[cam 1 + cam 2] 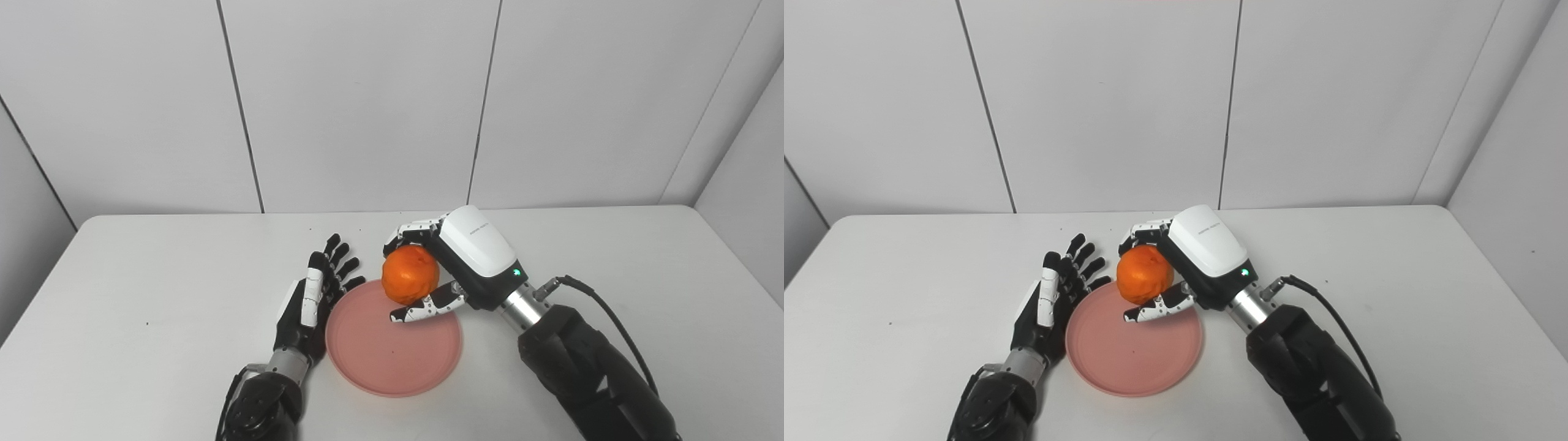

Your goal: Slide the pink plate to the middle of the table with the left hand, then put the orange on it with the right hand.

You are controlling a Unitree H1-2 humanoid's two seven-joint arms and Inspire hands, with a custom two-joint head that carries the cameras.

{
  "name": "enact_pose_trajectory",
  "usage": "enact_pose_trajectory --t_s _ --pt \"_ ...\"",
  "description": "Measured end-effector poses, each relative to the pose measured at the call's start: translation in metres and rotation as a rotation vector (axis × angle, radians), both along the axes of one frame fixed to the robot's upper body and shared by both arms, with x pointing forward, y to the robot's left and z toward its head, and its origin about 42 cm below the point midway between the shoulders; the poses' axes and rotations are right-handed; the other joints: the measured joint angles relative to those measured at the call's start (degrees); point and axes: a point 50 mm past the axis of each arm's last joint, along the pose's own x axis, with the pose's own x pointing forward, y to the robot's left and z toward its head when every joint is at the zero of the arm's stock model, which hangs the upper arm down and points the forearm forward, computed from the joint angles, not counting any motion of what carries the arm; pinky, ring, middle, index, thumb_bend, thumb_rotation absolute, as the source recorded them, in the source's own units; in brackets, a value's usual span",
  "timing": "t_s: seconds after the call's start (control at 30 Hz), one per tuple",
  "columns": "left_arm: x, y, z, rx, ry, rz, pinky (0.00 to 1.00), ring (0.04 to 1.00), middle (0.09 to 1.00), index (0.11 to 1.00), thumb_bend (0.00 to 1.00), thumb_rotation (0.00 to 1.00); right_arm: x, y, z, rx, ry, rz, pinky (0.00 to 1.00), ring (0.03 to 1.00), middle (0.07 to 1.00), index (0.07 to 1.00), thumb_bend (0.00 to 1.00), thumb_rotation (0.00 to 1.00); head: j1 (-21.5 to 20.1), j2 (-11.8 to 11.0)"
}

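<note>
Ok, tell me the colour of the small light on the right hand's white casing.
Green light, clearest in the left eye view.

orange (409,275) above plate's (392,361) far edge

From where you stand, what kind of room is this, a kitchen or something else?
Probably a robot test booth, not a kitchen. A bare white table is boxed in by plain white wall panels, and the only props are a round pink plastic plate and an orange held in the robot's right hand.
</note>
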Motion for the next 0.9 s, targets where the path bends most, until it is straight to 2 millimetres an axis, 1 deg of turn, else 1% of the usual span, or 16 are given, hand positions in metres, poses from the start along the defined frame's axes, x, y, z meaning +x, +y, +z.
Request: enact_pose_trajectory --t_s 0.23,0.37,0.47,0.67,0.9 --pt "0.0 -0.001 0.002 -0.001 0.009 0.0 0.84 0.953 1.0 1.0 1.0 1.0 0.004 0.006 -0.02 -0.055 0.048 0.011 0.24 0.305 0.381 0.481 0.51 0.16 0.09 0.0" --pt "0.0 -0.001 0.003 -0.001 0.015 -0.002 0.84 0.951 0.997 1.0 1.0 1.0 0.007 0.008 -0.039 -0.094 0.088 0.031 0.24 0.304 0.38 0.48 0.51 0.16 0.18 0.0" --pt "0.0 -0.001 0.003 0.002 0.018 -0.005 0.84 0.945 0.989 1.0 1.0 1.0 0.009 0.009 -0.048 -0.121 0.1 0.028 0.26 0.316 0.389 0.479 0.5 0.16 -0.09 0.18" --pt "-0.001 -0.002 0.004 0.004 0.024 -0.008 0.83 0.94 0.974 1.0 0.98 1.0 0.012 0.014 -0.052 -0.147 0.102 0.032 0.27 0.327 0.405 0.48 0.5 0.16 -0.18 0.26" --pt "-0.001 -0.002 0.006 0.01 0.035 -0.011 0.84 0.935 0.963 1.0 0.96 1.0 0.012 0.017 -0.054 -0.169 0.102 0.039 0.28 0.338 0.42 0.48 0.5 0.16 -0.18 0.26"
